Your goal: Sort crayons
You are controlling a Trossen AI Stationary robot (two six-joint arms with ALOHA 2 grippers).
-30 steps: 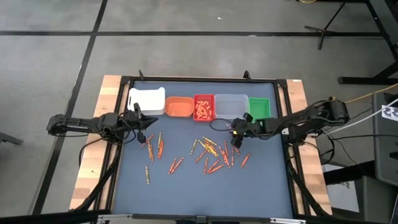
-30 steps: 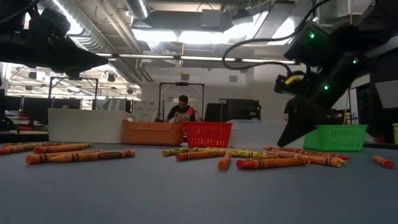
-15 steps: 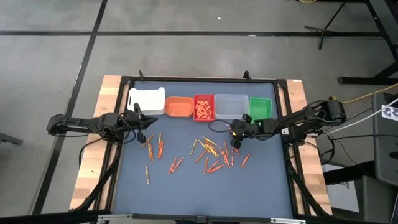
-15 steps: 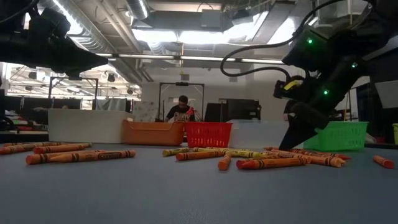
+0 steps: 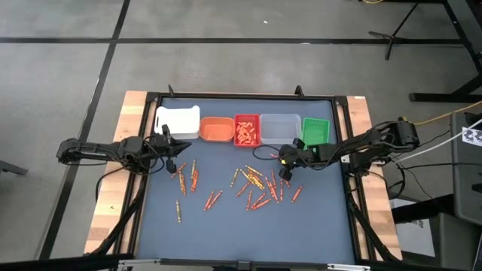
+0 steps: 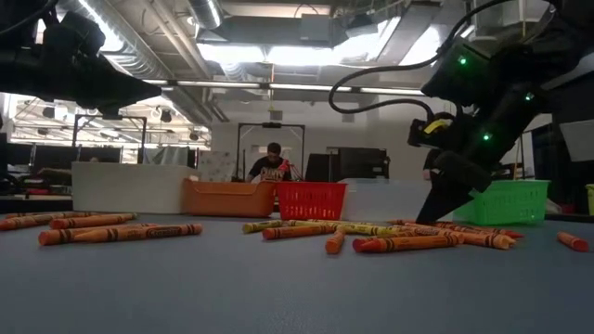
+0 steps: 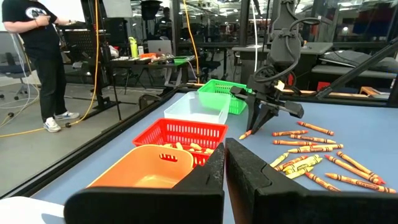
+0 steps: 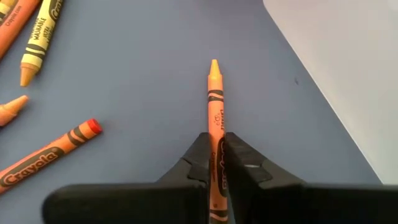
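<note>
Orange-red and yellowish crayons lie flat on the blue table, many in a middle cluster (image 5: 260, 190) and a few at the left (image 5: 188, 177). My right gripper (image 8: 216, 158) stands at the cluster's right edge (image 5: 285, 173), slanting down, shut on one orange crayon (image 8: 215, 106). Over the table's left side my left gripper (image 5: 183, 149) hovers level and shut, with nothing in it (image 7: 225, 163). Short, plain orange pieces lie in the red bin (image 5: 247, 130). My right gripper pinches the orange crayon's two long sides (image 8: 216, 138) between its two fingers, around the crayon's middle. The fingers slant down from the table's right side and lie along the crayon. The pointed tip (image 8: 214, 65) sticks out ahead of the fingers, and the crayon lies on the table.
A row of bins stands along the far edge: white (image 5: 178, 121), orange (image 5: 217, 129), red, clear (image 5: 279, 128) and green (image 5: 314, 130). The clear bin's wall (image 8: 336, 68) is close beside the held crayon. A person (image 6: 272, 162) stands in the room beyond the table.
My right gripper has shut its fingers on the orange crayon while staying at the same spot over the cluster's right edge. The crayon has stayed on the table.
</note>
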